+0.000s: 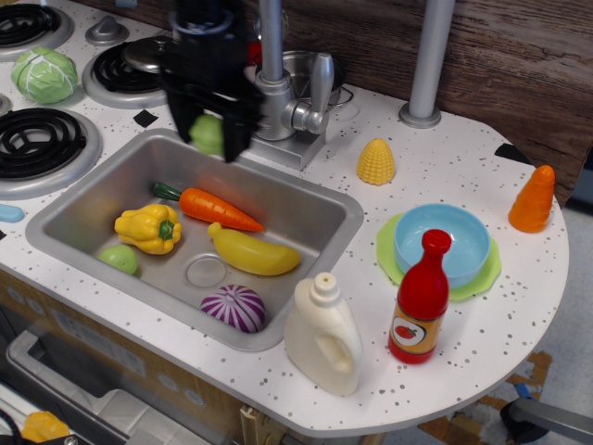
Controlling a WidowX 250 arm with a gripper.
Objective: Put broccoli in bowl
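holding the broccoli [208,133] between its black fingers, the gripper [211,130] hangs above the back edge of the sink [306,199], just left of the faucet [278,93]. the green lump shows between the two fingers, which are closed on it, clear of the counter [445,167].

the bowl [443,243] sits well apart to the right, empty, resting on a lime plate [387,248]. a red bottle [422,298] stands just in front of the bowl, and a cream jug [322,336] stands left of the bottle near the sink's front right corner. a corn piece [376,161] lies on the counter between faucet and bowl, and an orange cone [533,198] stands near the right edge.

inside the sink lie a carrot [215,209], a banana [252,252], a yellow pepper [148,228], a small light green ball [119,259] and a purple onion [234,307].

on the stove at far left a cabbage [44,75] rests between burners. a steel pot [301,67] sits behind the faucet.
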